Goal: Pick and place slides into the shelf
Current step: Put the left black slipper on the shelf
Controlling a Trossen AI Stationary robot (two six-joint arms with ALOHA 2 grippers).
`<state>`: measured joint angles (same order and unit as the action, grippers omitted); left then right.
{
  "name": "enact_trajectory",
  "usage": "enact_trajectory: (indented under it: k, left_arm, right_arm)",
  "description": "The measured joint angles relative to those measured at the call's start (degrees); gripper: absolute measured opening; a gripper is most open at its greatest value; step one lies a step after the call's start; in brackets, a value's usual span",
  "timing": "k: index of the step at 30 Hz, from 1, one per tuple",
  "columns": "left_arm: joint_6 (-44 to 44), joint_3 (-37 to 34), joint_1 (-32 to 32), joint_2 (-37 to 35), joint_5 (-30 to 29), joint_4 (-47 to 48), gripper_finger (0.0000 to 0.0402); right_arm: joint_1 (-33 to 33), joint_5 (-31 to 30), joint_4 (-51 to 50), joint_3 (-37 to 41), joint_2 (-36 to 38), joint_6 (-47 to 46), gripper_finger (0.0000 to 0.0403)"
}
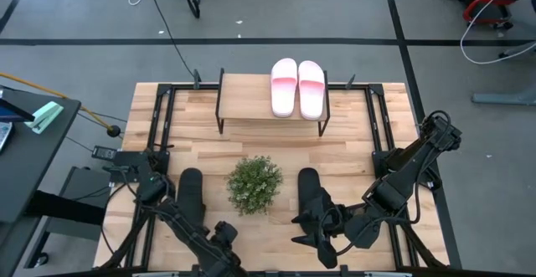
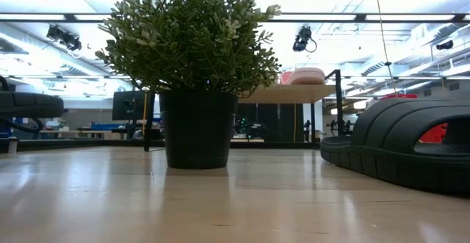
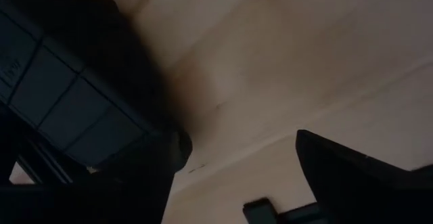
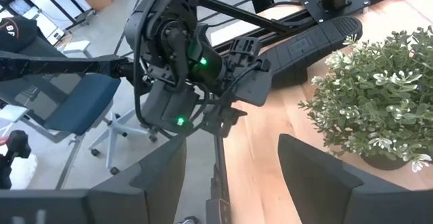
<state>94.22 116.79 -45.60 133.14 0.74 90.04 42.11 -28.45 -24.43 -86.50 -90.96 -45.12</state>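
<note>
- Step in hand, as we judged it: the pink-and-white pair (image 1: 297, 89) already stood side by side on the right part of the shelf (image 1: 243, 101); the two black slides were still on the table, so the second pair was under way.
- The left black slide (image 1: 191, 193) lay left of the potted plant (image 1: 255, 183), the right black slide (image 1: 311, 192) on its other side — both toes toward the shelf.
- The left gripper (image 1: 224, 237) sat at the near table edge, just behind the heel of the left slide. Its fingers (image 3: 352, 176) showed apart in the wrist view, with the slide's dark ribbed body close by but nothing clamped.
- The right gripper (image 1: 322, 239) hung by the heel of the right slide, fingers (image 4: 318, 176) apart and empty.
- Next move, in our judgement: close on one slide, lift it clear of the plant, and set it on the shelf's free left part.
- Views compared: the overhead view alone gave the full layout; the low view showed the right slide's open side and the pink pair up on the shelf — but no gripper at all.
</note>
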Motion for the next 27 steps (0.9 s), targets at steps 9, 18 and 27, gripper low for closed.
enact_trajectory:
  k: [9,18,27]
  left_arm:
    - [-9.56,0.00,-0.09,0.00,4.33,-0.42,0.0260]
    - [-13.10,-0.02,-1.49,-1.78,6.85,0.02,0.0266]
    - [-10.00,-2.43,-2.17,-2.97,3.04,0.09,0.0164]
  right_arm:
    - [0.00,0.00,0.00,0.00,0.00,0.28,0.0240]
    - [0.07,0.02,-0.21,0.00,0.00,0.33,0.0240]
    - [0.02,0.07,-0.94,0.00,0.00,1.40,0.0240]
